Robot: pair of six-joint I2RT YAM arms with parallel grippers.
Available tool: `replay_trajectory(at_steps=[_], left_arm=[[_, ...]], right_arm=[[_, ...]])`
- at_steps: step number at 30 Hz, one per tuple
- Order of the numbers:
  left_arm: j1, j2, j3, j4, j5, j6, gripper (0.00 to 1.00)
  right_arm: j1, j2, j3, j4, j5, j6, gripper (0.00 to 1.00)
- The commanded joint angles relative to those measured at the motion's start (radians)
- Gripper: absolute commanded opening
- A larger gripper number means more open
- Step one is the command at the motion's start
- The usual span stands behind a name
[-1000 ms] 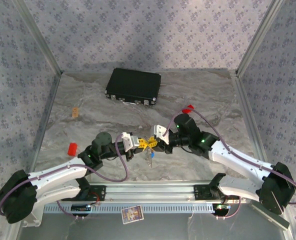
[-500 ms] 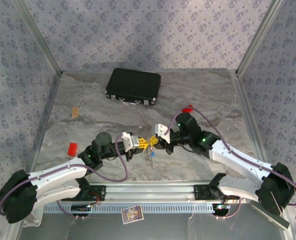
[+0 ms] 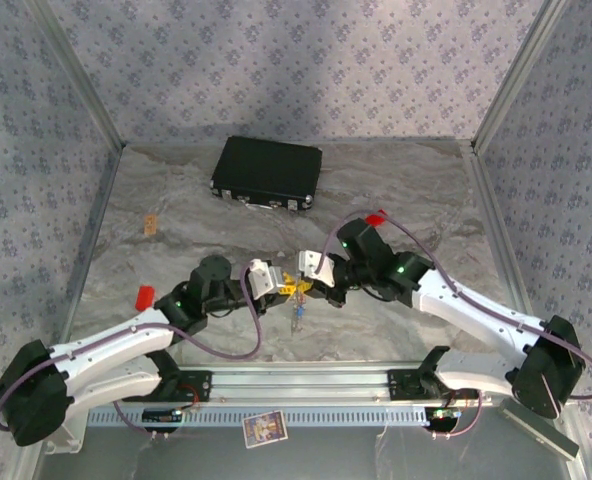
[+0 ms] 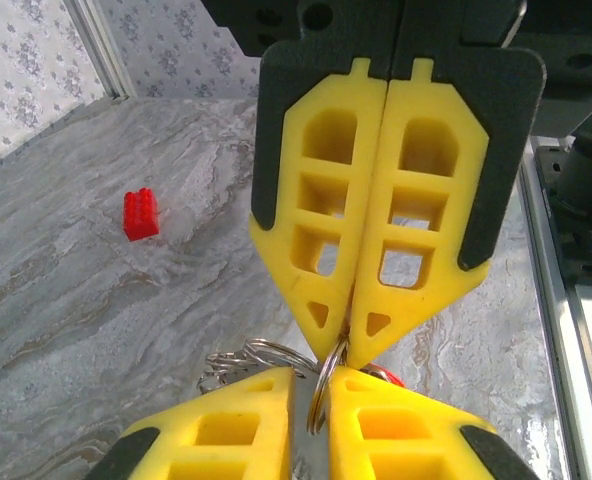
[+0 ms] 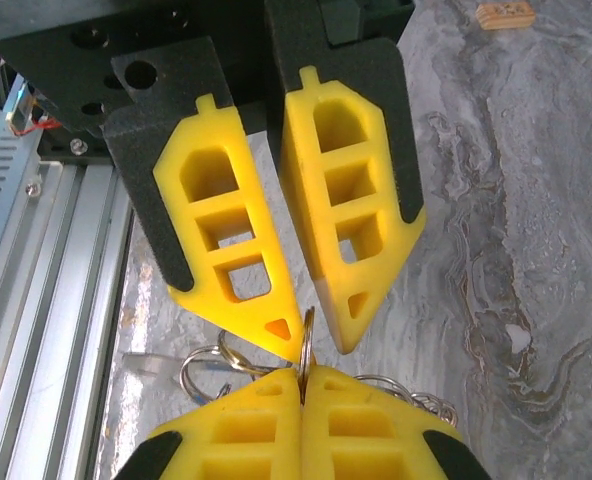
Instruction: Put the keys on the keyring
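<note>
Item: keyring (image 4: 321, 388), a thin silver wire loop, stands on edge where both sets of fingertips meet, lifted off the tabletop (image 4: 96, 300).
Left fingers (image 4: 326, 172): slightly apart, closing on the ring's rim at their tips.
Right fingers (image 5: 301, 200): closed on the same ring from the opposite side.
Keys (image 3: 298, 312): dangle just below the meeting fingertips.
Handling: probably light, stiff, springy and slick; liable to swivel or slip from a tip pinch.
Hold: across the wire's flat, clear of the split end; keys by their plastic heads.
</note>
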Motion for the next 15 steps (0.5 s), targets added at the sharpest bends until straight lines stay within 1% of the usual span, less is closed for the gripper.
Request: replay_trajectory(at_steps=[1,3,4,5,6,9,11,15], left_arm=[[0.001,-0.012,0.037,-0.055,-0.002,0.035,0.08],[0.0,-0.017,0.04,-0.057,0.008,0.037,0.0],[0.0,-0.02,0.038,-0.055,0.011,0.037,0.0],[0.0,-0.026,0.033,-0.047,0.013,0.034,0.0],[0.0,-0.034,0.023,-0.03,0.015,0.03,0.0],[0.001,-0.05,-0.018,0.052,0.023,0.0,0.0],[0.002,-0.051,-0.038,0.108,0.033,-0.023,0.0],[0.002,-0.042,-0.07,0.192,0.048,-0.047,0.0]], right_arm=[[0.029,0.012,0.068,-0.078,0.0,-0.056,0.0],[0.03,0.01,0.075,-0.079,-0.009,-0.05,0.0],[0.026,0.001,0.066,-0.063,-0.009,-0.038,0.02],[0.018,-0.016,0.047,-0.034,-0.011,-0.021,0.12],[0.007,-0.034,0.019,0.0,-0.017,-0.001,0.2],[-0.027,-0.087,-0.059,0.09,-0.045,0.06,0.36],[-0.042,-0.105,-0.101,0.138,-0.06,0.096,0.38],[-0.048,-0.109,-0.152,0.213,-0.078,0.145,0.38]])
